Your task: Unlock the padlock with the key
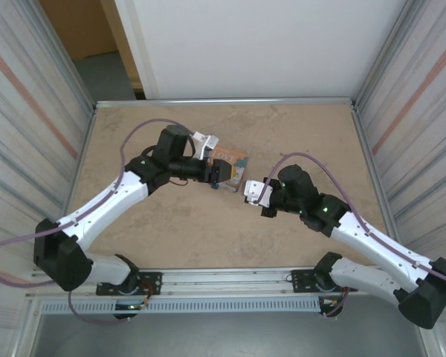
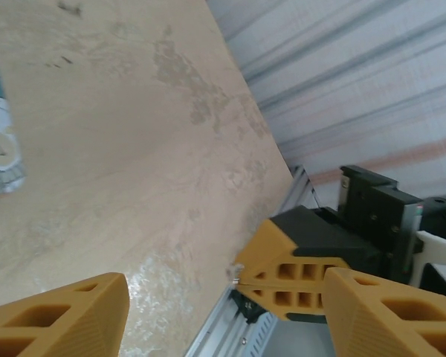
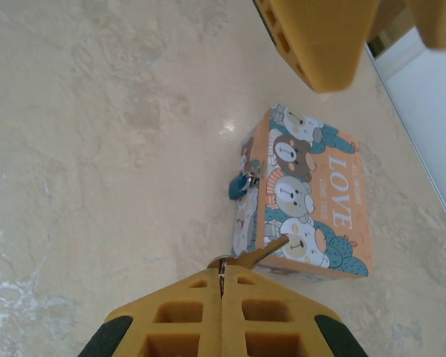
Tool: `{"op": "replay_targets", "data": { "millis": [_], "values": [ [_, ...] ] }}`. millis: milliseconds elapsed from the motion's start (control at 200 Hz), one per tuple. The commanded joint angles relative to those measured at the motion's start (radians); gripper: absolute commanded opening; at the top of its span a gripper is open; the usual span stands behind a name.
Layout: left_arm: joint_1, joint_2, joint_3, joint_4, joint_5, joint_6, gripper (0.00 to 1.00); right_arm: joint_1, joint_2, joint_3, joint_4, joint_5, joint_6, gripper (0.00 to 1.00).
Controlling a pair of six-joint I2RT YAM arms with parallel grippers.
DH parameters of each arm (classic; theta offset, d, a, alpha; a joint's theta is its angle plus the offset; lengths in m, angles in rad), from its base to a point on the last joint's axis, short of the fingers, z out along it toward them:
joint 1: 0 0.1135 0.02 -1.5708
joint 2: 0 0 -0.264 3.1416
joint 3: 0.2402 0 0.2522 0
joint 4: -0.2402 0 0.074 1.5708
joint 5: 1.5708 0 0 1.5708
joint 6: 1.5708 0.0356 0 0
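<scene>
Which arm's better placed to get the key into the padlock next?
Right. The right gripper is shut on the key, its tip toward the tin carrying the padlock. The left gripper is open and empty.

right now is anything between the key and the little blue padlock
Nothing visible does. The key, pinched in the right gripper, points at the tin, and the gap from its tip to the padlock on the tin's side is open. The left gripper hangs open above the tin, off that line.

A beige, marbled table (image 1: 178,230) bears one thing: a "LOVE" cartoon-animal tin (image 1: 233,162), just beyond its middle.
</scene>
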Motion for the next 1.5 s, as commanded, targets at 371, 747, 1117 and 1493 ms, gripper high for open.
{"op": "replay_targets", "data": {
  "millis": [371, 747, 1117, 1493],
  "values": [
    [-0.074, 0.117, 0.088, -0.045, 0.041, 0.051, 0.48, 0.025, 0.002, 0.02, 0.059, 0.066, -0.008, 0.0],
    [-0.081, 0.145, 0.109, -0.058, 0.032, 0.064, 0.33, 0.028, -0.009, 0.003, 0.111, 0.081, 0.023, 0.0],
    [-0.08, 0.141, 0.115, -0.059, 0.014, 0.064, 0.05, 0.03, -0.006, -0.003, 0.121, 0.096, 0.047, 0.0],
    [-0.032, 0.025, 0.054, -0.048, -0.056, 0.098, 0.0, -0.066, -0.064, -0.029, 0.137, -0.04, 0.248, 0.6]
  ]
}}
